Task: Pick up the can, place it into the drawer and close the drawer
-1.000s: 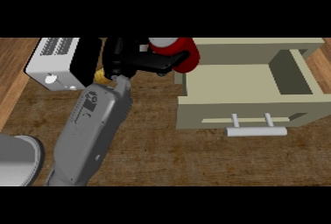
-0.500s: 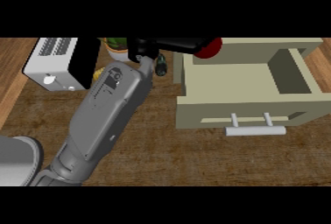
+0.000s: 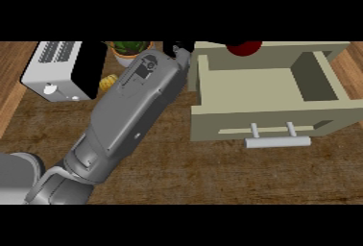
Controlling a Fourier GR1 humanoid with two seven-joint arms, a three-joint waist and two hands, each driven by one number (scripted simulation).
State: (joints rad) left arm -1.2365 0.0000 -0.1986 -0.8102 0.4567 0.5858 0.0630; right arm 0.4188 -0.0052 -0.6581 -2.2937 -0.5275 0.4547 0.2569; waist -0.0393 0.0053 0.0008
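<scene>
Judged the task roughly at its middle. Found the can (image 3: 245, 47) off the counter (image 3: 212, 178) and up at the top edge of the head view, above the back wall of the drawer (image 3: 212, 120), so took the pick-up for done. Saw nothing lying inside the drawer, so reckoned the placing not yet finished. Found the drawer pulled fully out, with its handle (image 3: 278, 141) facing the near side and untouched. Counted the closing as wholly left to do.

Made out only a sliver of the left robot hand (image 3: 178, 47), at the end of the grey forearm (image 3: 135, 110), black and cut off by the view's top. Could not tell whether spread, pressed together or pinching the can, nor whether touching the can at all. Found no right robot hand in view.

Saw of the can only a dark red, rounded lower part, the rest cropped. Could not tell upright from tilted. Noted a toaster (image 3: 56, 69) and a plant (image 3: 129, 48) to the left, well apart from the drawer.
</scene>
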